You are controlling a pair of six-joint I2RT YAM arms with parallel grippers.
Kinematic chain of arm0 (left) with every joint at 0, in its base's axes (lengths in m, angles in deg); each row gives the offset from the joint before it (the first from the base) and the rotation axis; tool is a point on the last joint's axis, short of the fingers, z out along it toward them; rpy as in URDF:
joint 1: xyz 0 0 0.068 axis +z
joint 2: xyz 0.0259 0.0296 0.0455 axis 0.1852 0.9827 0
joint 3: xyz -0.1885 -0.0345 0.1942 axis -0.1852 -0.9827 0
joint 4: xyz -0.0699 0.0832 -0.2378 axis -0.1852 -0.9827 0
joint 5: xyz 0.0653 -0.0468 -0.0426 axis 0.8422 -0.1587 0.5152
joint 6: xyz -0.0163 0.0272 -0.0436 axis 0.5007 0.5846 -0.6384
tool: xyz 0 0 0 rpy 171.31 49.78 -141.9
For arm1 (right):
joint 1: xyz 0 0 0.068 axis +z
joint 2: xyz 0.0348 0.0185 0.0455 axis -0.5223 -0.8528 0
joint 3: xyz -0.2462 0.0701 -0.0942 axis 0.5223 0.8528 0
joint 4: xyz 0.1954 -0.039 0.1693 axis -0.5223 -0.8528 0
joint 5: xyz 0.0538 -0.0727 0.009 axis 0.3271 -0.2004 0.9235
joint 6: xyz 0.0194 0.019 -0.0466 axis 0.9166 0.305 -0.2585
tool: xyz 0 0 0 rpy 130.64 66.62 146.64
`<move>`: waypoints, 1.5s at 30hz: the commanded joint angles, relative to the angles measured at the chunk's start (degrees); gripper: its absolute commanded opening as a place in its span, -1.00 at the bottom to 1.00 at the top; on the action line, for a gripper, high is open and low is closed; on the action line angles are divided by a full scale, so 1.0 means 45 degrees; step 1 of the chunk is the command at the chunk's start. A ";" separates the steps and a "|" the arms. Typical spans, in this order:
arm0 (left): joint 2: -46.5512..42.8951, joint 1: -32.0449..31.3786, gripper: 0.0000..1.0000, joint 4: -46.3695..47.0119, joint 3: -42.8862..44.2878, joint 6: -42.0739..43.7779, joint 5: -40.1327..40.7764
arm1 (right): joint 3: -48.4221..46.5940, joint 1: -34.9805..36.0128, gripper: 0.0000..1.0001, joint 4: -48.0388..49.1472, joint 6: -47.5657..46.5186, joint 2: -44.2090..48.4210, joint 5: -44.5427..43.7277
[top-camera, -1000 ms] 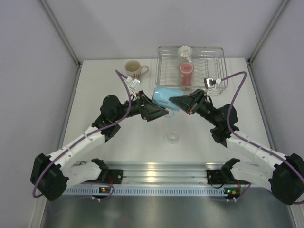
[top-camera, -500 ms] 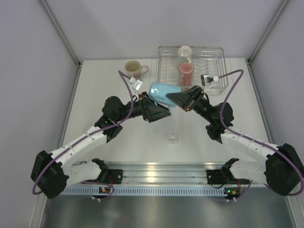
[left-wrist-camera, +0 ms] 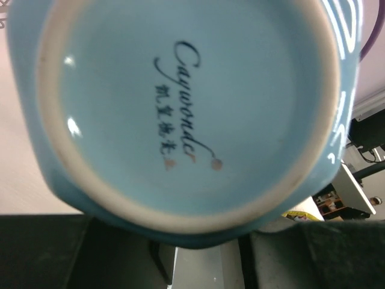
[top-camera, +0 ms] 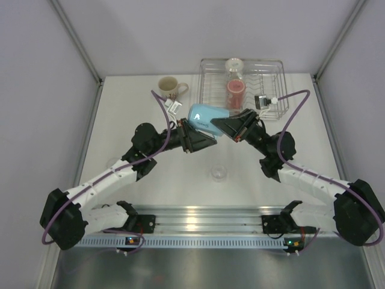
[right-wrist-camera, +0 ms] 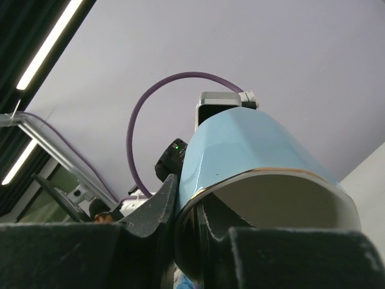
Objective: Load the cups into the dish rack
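Top external: arms (top-camera: 114, 173) (top-camera: 307, 177) inward, cup (top-camera: 207, 115) between

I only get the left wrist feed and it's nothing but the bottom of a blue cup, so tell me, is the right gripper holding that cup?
Observer: Yes, the right wrist view shows the right gripper closed on the light blue cup at its rim.
Operator: Where's the dish rack?
Observer: The dish rack is just beyond the cup, just right of centre on the top view.
Operator: Anything in it?
Observer: A red tumbler and a clear glass.
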 commanded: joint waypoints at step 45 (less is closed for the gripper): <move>0.0047 -0.0210 -1.00 -0.2725 0.2600 0.3907 0.3729 | 0.2287 -0.1550 0.82 -0.5477 -0.1667 0.4628 -0.0507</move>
